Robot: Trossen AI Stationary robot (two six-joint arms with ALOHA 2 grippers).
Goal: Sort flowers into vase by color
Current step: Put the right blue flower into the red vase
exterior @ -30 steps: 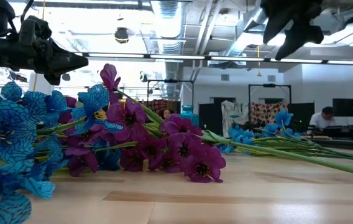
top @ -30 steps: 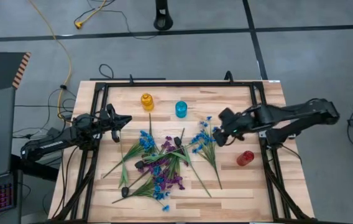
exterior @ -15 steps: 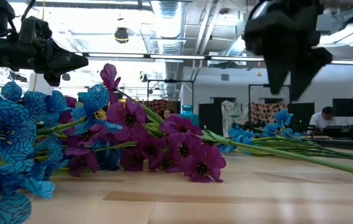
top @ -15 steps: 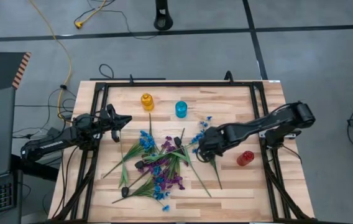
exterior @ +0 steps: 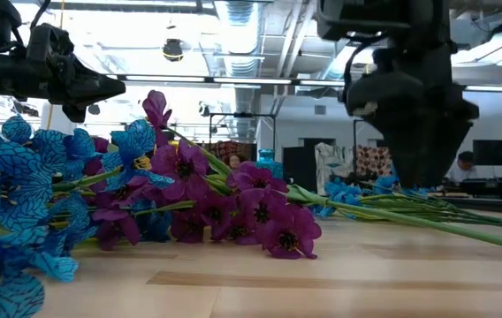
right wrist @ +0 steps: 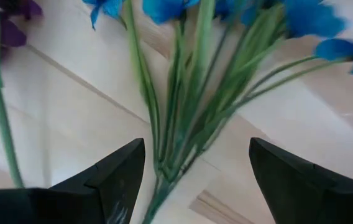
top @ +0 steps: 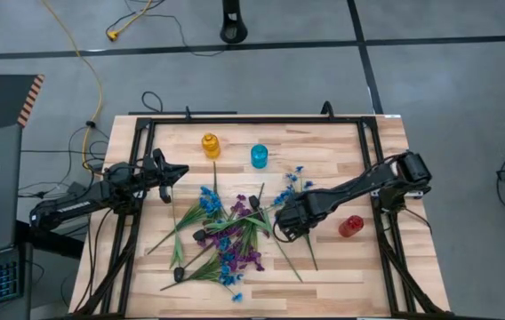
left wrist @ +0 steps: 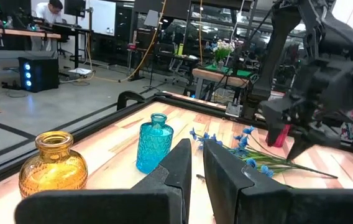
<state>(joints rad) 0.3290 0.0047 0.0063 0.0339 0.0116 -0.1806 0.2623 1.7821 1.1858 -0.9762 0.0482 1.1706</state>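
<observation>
I see my right gripper (top: 281, 222) low over the wooden table (top: 324, 142), right above a blue flower sprig (top: 295, 203). Its two fingers (right wrist: 117, 171) are spread wide, one on each side of the bunch of green stems (right wrist: 183, 124), and they hold nothing. The blue blossoms of that sprig lie just past the fingers, on the side toward the blue vase (top: 259, 156).

The rest of the flowers (top: 226, 236) lie in a messy pile on the table, near the blue vase and on the side away from the table's far edge. Blue and purple blossoms are mixed there, with long green stems crossing each other. From the low view, purple blossoms (exterior: 269, 216) sit in the middle and blue ones (exterior: 21, 177) lie close by.

The orange vase (top: 210, 145) stands just beside the blue vase. The red vase (top: 350, 227) lies near my right arm.

My left gripper (top: 180, 171) hangs near the orange vase, away from the pile, with its fingers (left wrist: 176, 171) pressed close together and nothing between them
</observation>
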